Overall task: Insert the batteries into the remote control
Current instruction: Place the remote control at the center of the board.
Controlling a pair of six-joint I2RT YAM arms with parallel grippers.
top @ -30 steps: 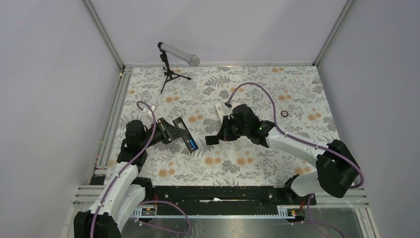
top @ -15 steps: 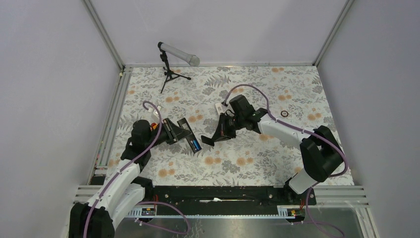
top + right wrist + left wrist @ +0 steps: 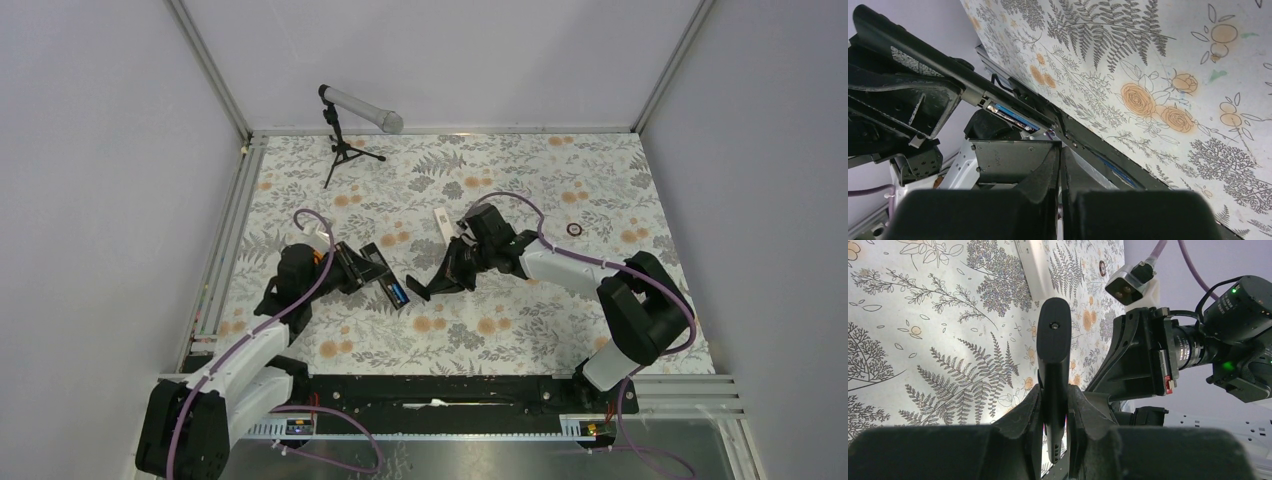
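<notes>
My left gripper (image 3: 347, 268) (image 3: 1054, 401) is shut on the black remote control (image 3: 375, 272) (image 3: 1054, 355), gripping it edge-on and lifted off the table. The remote's battery bay faces up at its near end, and blue batteries (image 3: 397, 294) (image 3: 1010, 116) lie in it. My right gripper (image 3: 452, 268) (image 3: 1059, 156) is shut on a thin flat black battery cover (image 3: 424, 288) (image 3: 1008, 159). The cover's tip hangs just right of the remote's open end, a small gap away. In the left wrist view the right gripper's fingers (image 3: 1135, 357) stand close beside the remote.
A slim white stick-shaped object (image 3: 441, 224) (image 3: 1032, 270) lies on the floral cloth behind the grippers. A microphone on a small tripod (image 3: 345, 125) stands at the back left. A small dark ring (image 3: 574, 229) lies at the right.
The left arm has carried the remote down and slightly to the right. The right gripper has swung the cover left and down towards the remote's battery end. Both grips are unchanged.
</notes>
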